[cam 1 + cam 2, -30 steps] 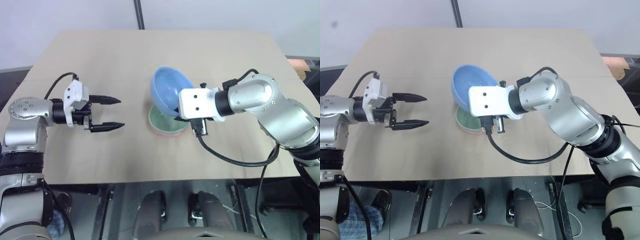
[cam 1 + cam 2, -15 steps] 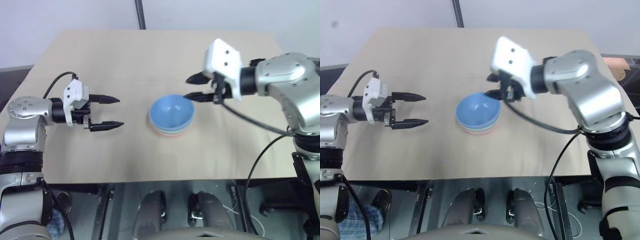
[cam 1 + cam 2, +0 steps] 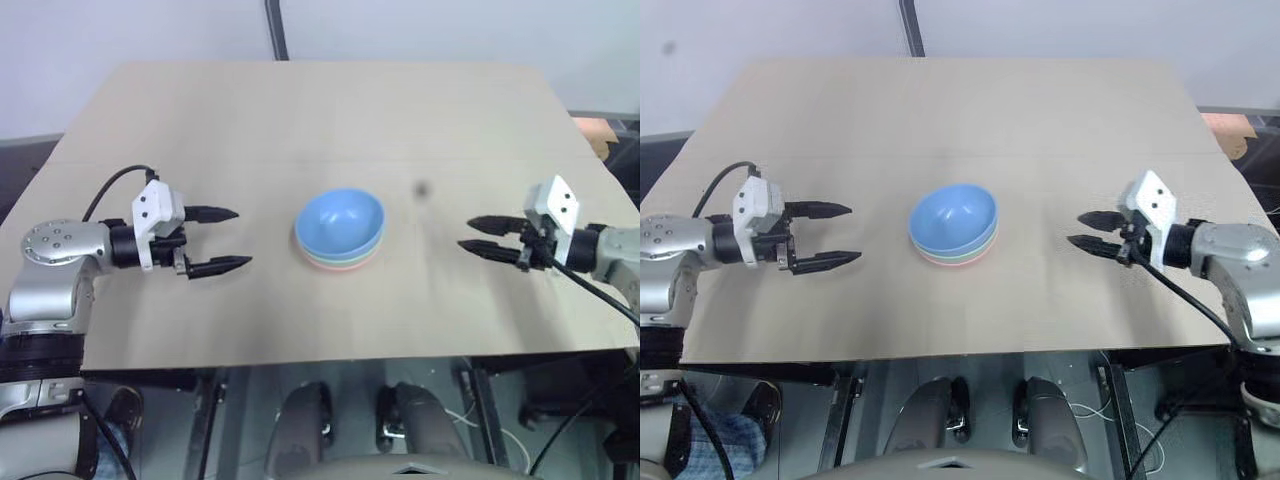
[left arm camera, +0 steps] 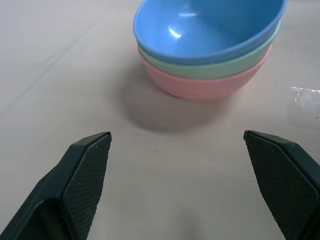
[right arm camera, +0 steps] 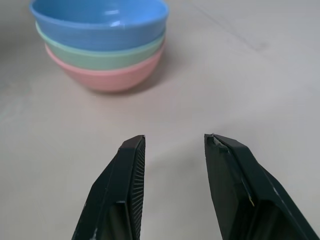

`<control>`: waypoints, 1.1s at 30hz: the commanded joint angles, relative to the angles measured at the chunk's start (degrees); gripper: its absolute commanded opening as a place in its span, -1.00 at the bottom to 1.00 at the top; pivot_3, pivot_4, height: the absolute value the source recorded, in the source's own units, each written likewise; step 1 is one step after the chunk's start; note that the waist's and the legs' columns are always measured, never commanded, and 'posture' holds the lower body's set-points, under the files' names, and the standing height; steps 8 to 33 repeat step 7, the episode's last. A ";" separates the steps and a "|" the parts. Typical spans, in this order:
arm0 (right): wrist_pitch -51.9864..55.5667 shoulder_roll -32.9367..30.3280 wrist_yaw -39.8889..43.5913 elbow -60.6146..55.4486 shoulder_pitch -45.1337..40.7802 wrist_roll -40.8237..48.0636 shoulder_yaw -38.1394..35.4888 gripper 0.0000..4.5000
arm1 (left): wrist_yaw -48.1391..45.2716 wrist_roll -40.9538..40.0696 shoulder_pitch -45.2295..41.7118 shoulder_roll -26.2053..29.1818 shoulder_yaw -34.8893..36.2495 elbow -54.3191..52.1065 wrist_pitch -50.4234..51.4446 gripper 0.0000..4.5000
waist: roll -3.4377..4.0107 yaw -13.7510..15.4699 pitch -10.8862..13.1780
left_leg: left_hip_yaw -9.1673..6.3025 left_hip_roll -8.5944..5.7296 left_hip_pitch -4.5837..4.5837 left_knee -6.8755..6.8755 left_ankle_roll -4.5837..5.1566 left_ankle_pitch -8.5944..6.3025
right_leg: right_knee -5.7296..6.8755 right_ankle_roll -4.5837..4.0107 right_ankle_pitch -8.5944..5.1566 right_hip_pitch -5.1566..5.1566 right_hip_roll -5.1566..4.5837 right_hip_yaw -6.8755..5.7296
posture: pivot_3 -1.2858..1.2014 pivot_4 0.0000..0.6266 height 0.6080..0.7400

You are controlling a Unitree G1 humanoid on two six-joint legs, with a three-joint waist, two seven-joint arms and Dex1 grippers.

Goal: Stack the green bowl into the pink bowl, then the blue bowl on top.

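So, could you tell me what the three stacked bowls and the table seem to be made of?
The blue bowl, green bowl and pink bowl look like smooth, slightly glossy plastic, possibly melamine: uniform colour, soft highlights. The table looks like matte beige laminate or board, with no visible grain.

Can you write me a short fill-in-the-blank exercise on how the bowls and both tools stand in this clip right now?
1. The blue bowl sits at the ____ of the stack.
2. The green bowl is nested inside the ____ bowl.
3. The left tool and the right tool are both ____ and hold nothing.
4. The stack rests on the table ____ the two tools.

Missing words: top; pink; open; between
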 commanded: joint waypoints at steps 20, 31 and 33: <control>-11.87 -1.37 5.05 5.66 4.36 4.21 -6.69 -0.06 | 2.14 -2.49 2.53 0.71 3.51 -5.64 1.01 1.00 | 0.00 0.24 0.00 | -0.02 -0.01 0.00 0.01 0.00 0.00 | -0.01 0.00 0.00 0.02 -0.01 -0.01 | 0.03 -0.52 1.00; -11.87 -1.37 5.05 5.66 4.36 4.21 -6.69 -0.06 | 2.14 -2.49 2.53 0.71 3.51 -5.64 1.01 1.00 | 0.00 0.24 0.00 | -0.02 -0.01 0.00 0.01 0.00 0.00 | -0.01 0.00 0.00 0.02 -0.01 -0.01 | 0.03 -0.52 1.00; -11.87 -1.37 5.05 5.66 4.36 4.21 -6.69 -0.06 | 2.14 -2.49 2.53 0.71 3.51 -5.64 1.01 1.00 | 0.00 0.24 0.00 | -0.02 -0.01 0.00 0.01 0.00 0.00 | -0.01 0.00 0.00 0.02 -0.01 -0.01 | 0.03 -0.52 1.00</control>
